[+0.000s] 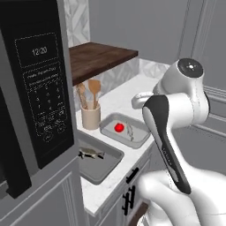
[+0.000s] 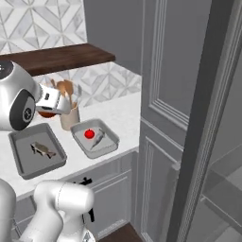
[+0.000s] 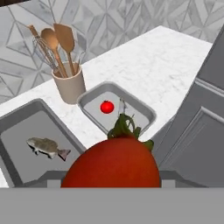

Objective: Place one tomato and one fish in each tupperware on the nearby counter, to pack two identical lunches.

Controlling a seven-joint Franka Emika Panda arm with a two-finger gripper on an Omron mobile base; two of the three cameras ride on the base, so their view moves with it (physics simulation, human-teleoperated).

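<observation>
A big red tomato with a green stem sits between my fingers, so my gripper is shut on it, hovering in front of the trays. The left grey tray holds one fish, seen from the hand as the fish in the tray. The right tupperware holds a small tomato and a slim fish. In the left base view my arm hides the gripper; both trays show.
A beige utensil cup with wooden spoons stands behind the trays. A dark wooden shelf hangs over the counter's back. A microwave stands at the left and tall grey cabinet doors close off the counter's right end.
</observation>
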